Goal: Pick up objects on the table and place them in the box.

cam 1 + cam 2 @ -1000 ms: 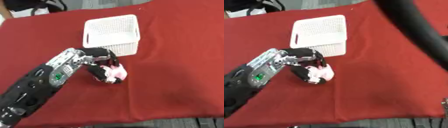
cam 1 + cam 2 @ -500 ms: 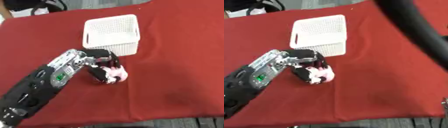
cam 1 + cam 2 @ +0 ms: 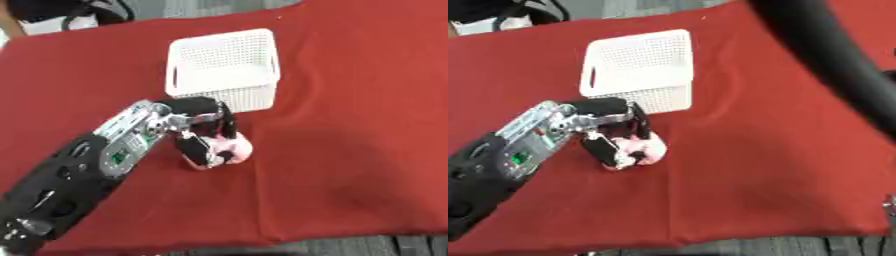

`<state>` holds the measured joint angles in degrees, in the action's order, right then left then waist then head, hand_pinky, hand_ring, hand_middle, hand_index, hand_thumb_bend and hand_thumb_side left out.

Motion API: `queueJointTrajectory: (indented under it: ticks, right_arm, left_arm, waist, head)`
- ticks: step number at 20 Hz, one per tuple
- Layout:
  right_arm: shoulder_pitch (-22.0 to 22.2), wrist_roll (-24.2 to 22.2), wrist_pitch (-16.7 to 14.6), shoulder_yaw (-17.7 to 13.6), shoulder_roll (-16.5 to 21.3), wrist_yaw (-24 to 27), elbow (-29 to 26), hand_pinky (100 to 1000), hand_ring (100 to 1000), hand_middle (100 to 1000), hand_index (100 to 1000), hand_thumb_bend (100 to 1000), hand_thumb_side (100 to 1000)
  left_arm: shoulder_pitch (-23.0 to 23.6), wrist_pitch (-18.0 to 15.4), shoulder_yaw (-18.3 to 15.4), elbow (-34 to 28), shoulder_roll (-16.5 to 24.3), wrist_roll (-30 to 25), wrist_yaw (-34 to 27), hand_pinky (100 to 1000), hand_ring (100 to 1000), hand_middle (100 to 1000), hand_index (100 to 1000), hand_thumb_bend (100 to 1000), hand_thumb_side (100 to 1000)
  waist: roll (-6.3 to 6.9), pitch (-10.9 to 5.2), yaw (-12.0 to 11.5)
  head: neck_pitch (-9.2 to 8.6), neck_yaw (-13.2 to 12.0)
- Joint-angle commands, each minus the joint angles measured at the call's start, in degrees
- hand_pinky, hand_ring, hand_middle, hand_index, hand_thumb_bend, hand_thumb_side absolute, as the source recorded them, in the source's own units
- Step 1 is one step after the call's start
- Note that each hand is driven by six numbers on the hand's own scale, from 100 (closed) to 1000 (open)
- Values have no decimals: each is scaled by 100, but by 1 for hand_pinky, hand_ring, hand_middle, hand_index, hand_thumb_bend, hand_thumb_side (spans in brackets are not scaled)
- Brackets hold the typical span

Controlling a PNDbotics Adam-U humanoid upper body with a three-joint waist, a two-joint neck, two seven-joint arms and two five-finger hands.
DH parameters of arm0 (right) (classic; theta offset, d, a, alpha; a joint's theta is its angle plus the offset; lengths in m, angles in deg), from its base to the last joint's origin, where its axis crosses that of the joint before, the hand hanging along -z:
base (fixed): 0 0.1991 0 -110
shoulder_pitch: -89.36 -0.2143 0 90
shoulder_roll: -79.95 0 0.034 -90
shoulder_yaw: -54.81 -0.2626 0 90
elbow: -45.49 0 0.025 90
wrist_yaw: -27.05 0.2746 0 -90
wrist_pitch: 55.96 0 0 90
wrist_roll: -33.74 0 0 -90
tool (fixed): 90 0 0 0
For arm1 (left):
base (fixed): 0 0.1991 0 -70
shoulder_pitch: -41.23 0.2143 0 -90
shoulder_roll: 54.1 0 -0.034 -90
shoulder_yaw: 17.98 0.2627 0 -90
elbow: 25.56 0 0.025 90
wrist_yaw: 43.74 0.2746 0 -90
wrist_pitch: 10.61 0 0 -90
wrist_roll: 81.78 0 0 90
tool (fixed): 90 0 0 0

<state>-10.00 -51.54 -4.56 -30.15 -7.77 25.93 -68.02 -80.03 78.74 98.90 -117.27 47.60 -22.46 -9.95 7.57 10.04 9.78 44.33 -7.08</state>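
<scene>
Left hand [image 3: 203, 131] is seen w/ fingers and thumb curled round a pink and white object [image 3: 229, 149] (exact kind can't be made out), which sits on the red tablecloth [image 3: 350, 125] just in front of the white perforated basket [image 3: 224, 65]. Object is located near the basket's front wall, apart from it, slightly to its left-centre. Basket stands upright on the cloth. Right arm [image 3: 833, 65] is shown only as a blurred black bar across the right eye view's upper right; its hand isn't seen.
</scene>
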Motion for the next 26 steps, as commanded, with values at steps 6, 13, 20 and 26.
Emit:
queueJointTrajectory:
  ticks: [6, 13, 20, 26]
  right_arm:
    - [-80, 33, -29, -75, 87, -51, -108, 632, 804, 824, 854, 100, 700]
    - [-121, 81, -76, -111, 128, -50, -108, 634, 803, 824, 851, 100, 703]
    - [-150, 99, -89, -119, 151, -38, -108, 634, 803, 823, 851, 100, 703]
    - [-144, 77, -77, -111, 153, -45, -108, 634, 803, 823, 851, 100, 703]
  left_arm:
    - [-121, -305, -57, -156, 107, -291, 291, 368, 591, 685, 806, 290, 519]
    - [-204, -652, -29, -100, -96, -683, 715, 422, 631, 726, 833, 508, 569]
    - [-184, -694, -22, -25, -158, -440, 1067, 349, 563, 647, 776, 249, 320]
    - [-169, -424, -41, -61, -153, 316, 1012, 100, 308, 334, 457, 100, 162]
  waist:
    - [-23, -54, 24]
    - [-7, -77, 44]
    - [11, -85, 63]
    - [12, -83, 62]
  head:
    - [-22, 6]
    - [-22, 17]
    - [-22, 38]
    - [-22, 44]
